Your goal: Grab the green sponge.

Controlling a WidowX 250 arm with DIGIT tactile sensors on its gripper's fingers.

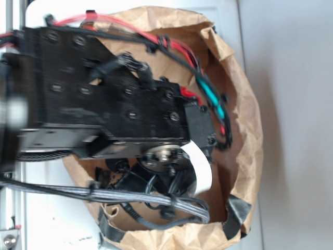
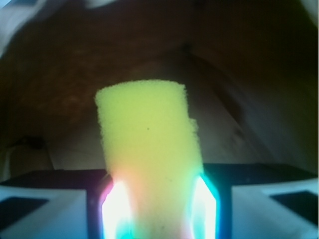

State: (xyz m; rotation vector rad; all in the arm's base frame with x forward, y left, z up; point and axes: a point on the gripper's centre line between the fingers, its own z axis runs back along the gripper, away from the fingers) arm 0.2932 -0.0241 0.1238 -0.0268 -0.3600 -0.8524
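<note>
green sponge [image 2: 148, 149] looks yellow and soft with tiny holes. in the wrist view it stands up between the two fingers [image 2: 115, 209] of the gripper [image 2: 158, 211], and both fingers press on its sides, so the gripper is closed on it. bright light glows on the fingers where they touch the sponge. behind the sponge is the dark brown inside of a paper bag [image 2: 239, 74]. in the outside view the black robot arm [image 1: 104, 94] reaches down into the open brown paper bag [image 1: 244, 120]. red, teal and grey wires [image 1: 208, 94] run along the arm. the sponge is hidden by the arm in that view.
</note>
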